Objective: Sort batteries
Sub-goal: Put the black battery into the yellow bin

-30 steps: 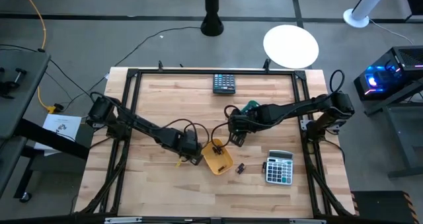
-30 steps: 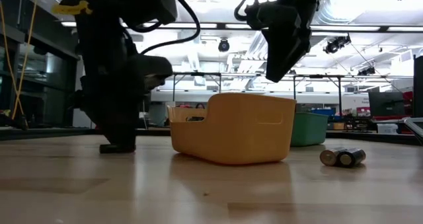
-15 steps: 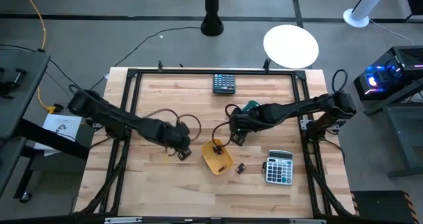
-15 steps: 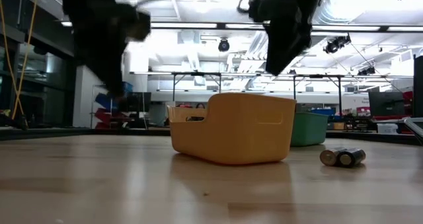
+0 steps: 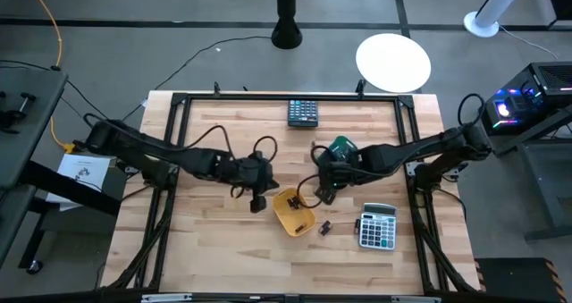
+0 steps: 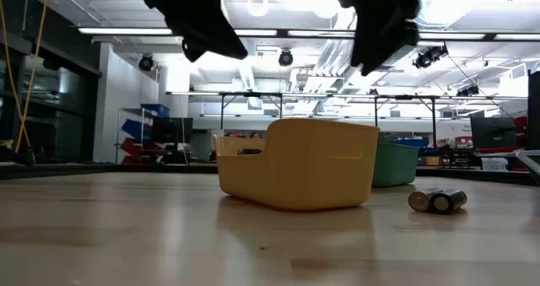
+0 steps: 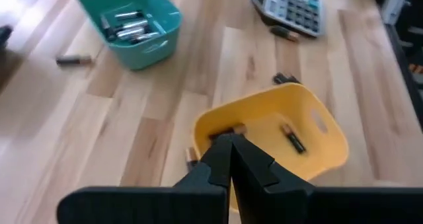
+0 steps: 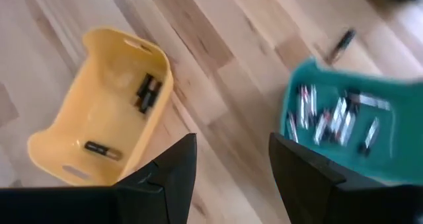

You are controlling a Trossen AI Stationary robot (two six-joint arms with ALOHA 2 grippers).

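Observation:
A yellow tray point(image 5: 293, 213) holds a few small dark batteries point(image 8: 147, 92). The teal tray point(image 5: 341, 147) beyond it holds several point(image 8: 334, 118). Two loose batteries point(image 6: 439, 201) lie on the table right of the yellow tray, and another point(image 7: 73, 60) lies by the teal tray. My left gripper point(image 5: 260, 202) hovers at the yellow tray's left rim, raised off the table, shut and empty. My right gripper point(image 8: 231, 164) is open and empty, in the air between the two trays. My left gripper holds nothing at the very ends of its shut fingers. It comes slanting down from the table's left. The gripper is lifted clear above the yellow tray's rim point(image 7: 218, 121).
A grey calculator point(image 5: 377, 227) lies near the right edge with one battery point(image 7: 284, 32) beside it. A dark calculator point(image 5: 302, 113) sits at the far edge. Bare wood lies left of and in front of the yellow tray point(image 6: 295, 164).
My left gripper has risen from the table left of the yellow tray, closing as it rose. It swung up and then toward the tray's left rim, and its arm has stretched out.

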